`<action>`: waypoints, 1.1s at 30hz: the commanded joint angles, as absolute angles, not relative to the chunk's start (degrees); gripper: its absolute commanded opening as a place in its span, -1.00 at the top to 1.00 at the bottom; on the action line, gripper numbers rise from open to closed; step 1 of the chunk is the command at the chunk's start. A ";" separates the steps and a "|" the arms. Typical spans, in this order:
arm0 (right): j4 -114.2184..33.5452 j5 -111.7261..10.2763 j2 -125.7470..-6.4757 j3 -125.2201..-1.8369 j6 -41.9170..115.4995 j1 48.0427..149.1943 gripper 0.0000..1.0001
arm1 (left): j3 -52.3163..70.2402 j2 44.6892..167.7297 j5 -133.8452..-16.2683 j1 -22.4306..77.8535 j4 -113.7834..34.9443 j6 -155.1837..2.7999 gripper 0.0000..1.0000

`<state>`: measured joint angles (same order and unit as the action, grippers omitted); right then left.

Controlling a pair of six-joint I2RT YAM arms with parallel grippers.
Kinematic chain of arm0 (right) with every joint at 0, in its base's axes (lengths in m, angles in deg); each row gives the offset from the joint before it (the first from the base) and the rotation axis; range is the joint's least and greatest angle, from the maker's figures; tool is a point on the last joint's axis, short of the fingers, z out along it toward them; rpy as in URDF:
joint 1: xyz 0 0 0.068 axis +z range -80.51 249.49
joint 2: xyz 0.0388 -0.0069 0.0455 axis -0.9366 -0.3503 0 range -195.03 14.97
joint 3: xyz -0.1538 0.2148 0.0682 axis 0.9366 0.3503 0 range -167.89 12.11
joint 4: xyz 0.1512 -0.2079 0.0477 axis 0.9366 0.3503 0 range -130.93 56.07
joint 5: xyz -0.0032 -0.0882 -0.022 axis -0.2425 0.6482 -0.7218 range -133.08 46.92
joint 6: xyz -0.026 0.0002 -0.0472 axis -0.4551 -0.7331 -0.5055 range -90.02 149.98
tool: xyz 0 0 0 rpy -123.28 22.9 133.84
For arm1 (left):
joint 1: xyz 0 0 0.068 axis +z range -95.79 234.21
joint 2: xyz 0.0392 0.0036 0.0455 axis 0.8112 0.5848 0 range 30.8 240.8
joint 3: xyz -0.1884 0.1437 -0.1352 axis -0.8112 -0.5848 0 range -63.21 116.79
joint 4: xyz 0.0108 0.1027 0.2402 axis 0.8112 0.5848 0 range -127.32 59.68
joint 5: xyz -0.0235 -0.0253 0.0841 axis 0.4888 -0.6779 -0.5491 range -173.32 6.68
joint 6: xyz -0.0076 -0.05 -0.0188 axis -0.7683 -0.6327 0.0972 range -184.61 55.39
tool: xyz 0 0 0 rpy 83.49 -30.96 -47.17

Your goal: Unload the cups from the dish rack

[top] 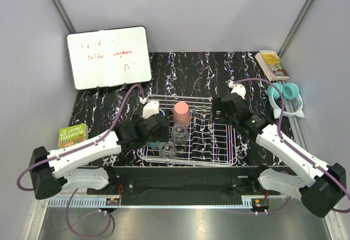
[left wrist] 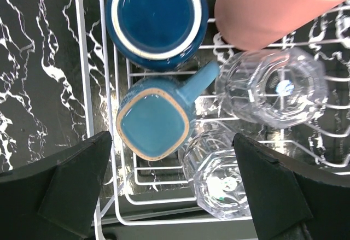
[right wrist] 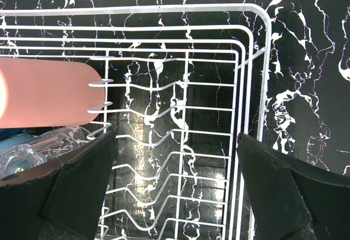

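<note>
Left fingers, top view: the left fingers hang over the 9 o'clock end of the dish rack, spread wide, and they hold nothing.
Right fingers, top view: the right fingers hang over the 2 o'clock part of the rack, also wide apart and without any load.
Cups, top view: the pink tumbler stands at 12 o'clock in the rack. The clear glass is just at its 6 o'clock, and the second clear glass is near the 7 o'clock corner.
Surroundings, top view: a whiteboard leans at 11 o'clock of the dark marbled surface.
Left wrist view: both fingers are far apart, with the teal mug below the gap, bottom up, its handle pointing to 2 o'clock. The dark blue cup is just at its 12 o'clock, also bottom up. The two glasses lie at 3 and 5 o'clock, and the tumbler at 1 o'clock.
Right wrist view: both fingers are far apart above bare rack wires. The tumbler is at 9 o'clock and one glass at 8 o'clock, partly hidden.
</note>
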<state>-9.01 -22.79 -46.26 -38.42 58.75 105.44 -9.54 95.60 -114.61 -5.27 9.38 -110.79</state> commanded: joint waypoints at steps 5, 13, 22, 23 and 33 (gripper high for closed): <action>-10.87 -22.25 -45.68 -37.99 59.42 105.70 -0.99 | -12.05 98.47 -115.13 -5.47 5.40 -113.21 -0.98; -10.96 -22.43 -45.41 -37.29 59.51 105.70 -1.00 | -14.69 100.23 -116.89 -5.03 1.80 -113.48 -0.98; -10.96 -22.61 -45.06 -36.94 59.42 105.70 -0.99 | -16.18 103.49 -115.57 -3.80 -1.54 -112.86 -0.80; -10.96 -22.61 -45.06 -36.85 59.42 105.70 -1.00 | -16.36 103.49 -115.49 -3.80 -1.72 -112.60 -0.66; -10.96 -22.61 -44.62 -36.59 59.68 105.70 -0.99 | -16.10 101.12 -116.36 -3.88 -0.93 -111.81 1.00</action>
